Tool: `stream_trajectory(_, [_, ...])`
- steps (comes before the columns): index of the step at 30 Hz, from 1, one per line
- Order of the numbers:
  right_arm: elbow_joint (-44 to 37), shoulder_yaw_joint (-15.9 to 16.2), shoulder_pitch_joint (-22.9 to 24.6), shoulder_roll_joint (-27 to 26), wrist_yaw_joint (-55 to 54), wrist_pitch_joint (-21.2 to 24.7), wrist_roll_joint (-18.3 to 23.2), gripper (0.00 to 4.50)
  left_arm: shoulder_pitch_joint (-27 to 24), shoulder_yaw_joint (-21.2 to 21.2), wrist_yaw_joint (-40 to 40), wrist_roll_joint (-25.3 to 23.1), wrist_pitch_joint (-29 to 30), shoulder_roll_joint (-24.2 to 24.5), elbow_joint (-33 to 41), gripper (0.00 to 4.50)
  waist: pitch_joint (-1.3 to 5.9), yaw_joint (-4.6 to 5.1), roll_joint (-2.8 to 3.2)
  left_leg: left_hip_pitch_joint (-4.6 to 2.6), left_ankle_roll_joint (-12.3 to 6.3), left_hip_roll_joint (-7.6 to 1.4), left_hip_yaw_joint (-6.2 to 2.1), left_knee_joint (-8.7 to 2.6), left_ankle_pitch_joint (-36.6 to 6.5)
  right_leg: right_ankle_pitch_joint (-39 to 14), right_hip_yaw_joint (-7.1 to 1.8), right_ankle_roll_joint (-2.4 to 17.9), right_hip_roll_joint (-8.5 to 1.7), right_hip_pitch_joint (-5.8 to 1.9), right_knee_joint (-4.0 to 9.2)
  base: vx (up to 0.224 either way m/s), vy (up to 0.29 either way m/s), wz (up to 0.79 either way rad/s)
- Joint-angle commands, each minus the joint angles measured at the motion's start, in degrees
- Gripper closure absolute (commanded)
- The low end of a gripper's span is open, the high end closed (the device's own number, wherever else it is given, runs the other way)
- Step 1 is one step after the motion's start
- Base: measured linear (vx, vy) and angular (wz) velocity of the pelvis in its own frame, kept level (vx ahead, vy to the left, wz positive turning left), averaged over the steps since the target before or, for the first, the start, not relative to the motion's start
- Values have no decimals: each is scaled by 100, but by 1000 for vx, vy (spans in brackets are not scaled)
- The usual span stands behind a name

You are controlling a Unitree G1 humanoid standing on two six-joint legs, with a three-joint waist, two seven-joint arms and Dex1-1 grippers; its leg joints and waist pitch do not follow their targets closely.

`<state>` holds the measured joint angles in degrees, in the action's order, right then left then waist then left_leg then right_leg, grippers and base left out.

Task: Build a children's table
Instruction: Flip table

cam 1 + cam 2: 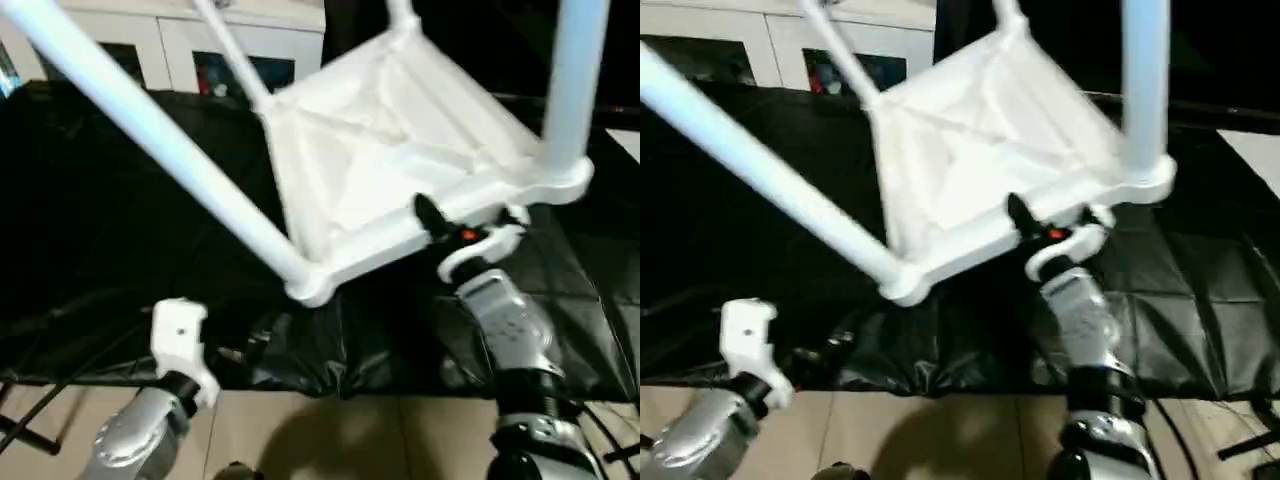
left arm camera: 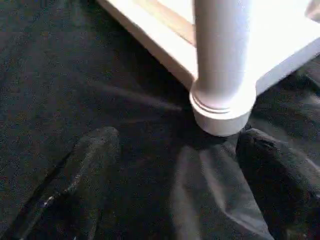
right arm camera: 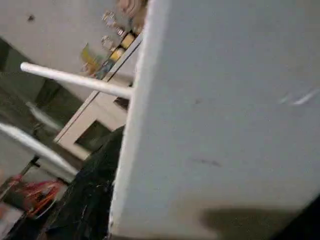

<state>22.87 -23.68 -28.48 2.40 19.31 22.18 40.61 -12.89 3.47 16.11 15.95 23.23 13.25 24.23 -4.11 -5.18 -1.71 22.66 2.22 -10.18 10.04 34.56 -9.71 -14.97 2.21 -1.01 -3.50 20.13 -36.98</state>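
Note:
The children's table (image 1: 380, 150) is upside down and tilted above the black sheet, ribbed underside facing me. Its white legs stand in the corner sockets: one long leg (image 1: 150, 130) slants to the upper left and another (image 1: 575, 80) rises at the right. My right gripper (image 1: 440, 225) is shut on the near edge of the tabletop, one black finger (image 1: 430, 215) lying over the rim. My left gripper (image 2: 180, 200) is low at the left, open, with nothing between its fingers (image 2: 90, 165). In the left wrist view the near corner socket (image 2: 220, 107) and its leg sit just ahead.
A crumpled black sheet (image 1: 120, 260) covers the work surface, its front edge hanging over a tiled floor (image 1: 330, 440). A white cabinet with glass doors (image 1: 200, 40) stands behind. Dark cables (image 1: 20, 420) lie at the lower left.

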Motion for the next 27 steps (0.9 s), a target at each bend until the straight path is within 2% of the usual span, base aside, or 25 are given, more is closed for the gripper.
stream_trajectory(1, [-822,-54,-39,401,-190,-265,-420,248,157,219,115,-253,-113,124,218,0,413,44,46,-206,348,-311,-81,-422,-795,391,-245,766,-391,-95,419,0,0,0])
stream_trajectory(2, [-971,19,-22,510,-303,-210,-553,248,325,287,163,-322,-111,178,290,0,412,36,105,-201,332,-303,-87,-419,-737,352,-248,730,-390,-90,418,0,0,0])
stream_trajectory(3, [-1039,52,-16,559,-352,-179,-607,248,405,314,186,-350,-108,202,325,0,412,49,77,-192,311,-299,-79,-414,-726,324,-249,725,-383,-92,423,0,0,0])
stream_trajectory(5, [-1187,217,-20,753,-514,-89,-860,248,698,406,217,-531,-103,325,393,0,420,52,120,-187,313,-289,-81,-406,-692,295,-246,712,-379,-92,419,0,0,0])
stream_trajectory(6, [-1215,270,-20,807,-558,-73,-933,248,772,438,225,-594,-106,364,402,0,423,63,111,-181,322,-279,-81,-405,-696,239,-238,701,-373,-98,423,0,0,0])
stream_trajectory(7, [-1237,355,-63,907,-649,-28,-1087,248,980,474,260,-664,-96,428,442,0,419,73,127,-171,329,-276,-85,-409,-704,216,-238,698,-371,-101,425,0,0,0])
stream_trajectory(8, [-1266,408,-89,967,-719,11,-1178,248,1116,500,282,-701,-88,470,471,0,426,87,118,-185,345,-270,-82,-404,-728,129,-235,677,-361,-92,431,0,0,0])
stream_trajectory(11, [-1296,540,-185,1102,-857,87,-1378,248,1420,532,324,-779,-163,528,506,0,424,133,110,-171,349,-264,-75,-398,-796,-14,-240,754,-373,-93,443,0,0,0])
stream_trajectory(12, [-1300,630,-255,1176,-914,141,-1474,248,1643,553,352,-831,-172,570,513,0,433,157,65,-159,320,-262,-71,-393,-755,9,-237,770,-367,-110,442,0,0,0])
stream_trajectory(13, [-1298,827,-327,1306,-943,189,-1683,248,1934,597,395,-962,-211,650,519,0,441,162,96,-177,295,-258,-79,-387,-725,-2,-230,773,-360,-98,437,0,0,0])
stream_trajectory(14, [-1298,875,-340,1337,-947,200,-1726,248,1998,610,404,-997,-215,668,519,0,441,162,96,-177,295,-258,-79,-387,-725,-2,-230,773,-360,-98,437,0,0,0])
stream_trajectory(15, [-1298,944,-355,1383,-953,213,-1788,248,2087,630,418,-1052,-223,696,519,0,436,188,86,-161,274,-252,-75,-376,-679,24,-229,820,-363,-105,431,0,0,0])
stream_trajectory(16, [-1284,1116,-408,1466,-928,256,-1920,248,2309,682,437,-1205,-256,766,508,0,430,202,51,-147,257,-255,-69,-376,-658,40,-232,827,-362,-110,438,0,0,0])
stream_trajectory(18, [-1246,1413,-517,1611,-894,296,-2166,248,2689,747,506,-1329,-242,852,496,0,442,207,74,-151,240,-248,-75,-364,-624,17,-228,829,-367,-114,423,0,0,0])
stream_trajectory(19, [-1213,1557,-583,1677,-870,318,-2287,248,2883,773,532,-1388,-233,886,484,0,436,221,29,-148,231,-250,-68,-364,-646,-56,-230,849,-371,-115,433,0,0,0])
stream_trajectory(20, [-1188,1657,-641,1713,-869,355,-2385,248,3037,791,560,-1436,-214,912,461,0,447,224,42,-159,231,-253,-63,-352,-622,-36,-232,887,-372,-112,428,0,0,0])
stream_trajectory(22, [-1078,1930,-762,1810,-834,320,-2683,248,3362,846,646,-1564,-222,1004,414,0,438,235,28,-151,225,-253,-66,-355,-604,-16,-227,940,-362,-103,425,0,0,0])
stream_trajectory(26, [-724,2106,-1029,1735,-1159,333,-2977,248,3934,845,742,-1682,-300,1090,359,0,445,247,19,-166,280,-261,-57,-344,-690,-61,-237,1043,-376,-96,412,0,0,0])
stream_trajectory(27, [-608,2215,-1123,1670,-1268,296,-3094,248,4213,893,819,-1866,-509,1197,319,0,447,235,29,-177,288,-265,-57,-343,-708,-54,-238,1048,-380,-86,410,0,0,0])
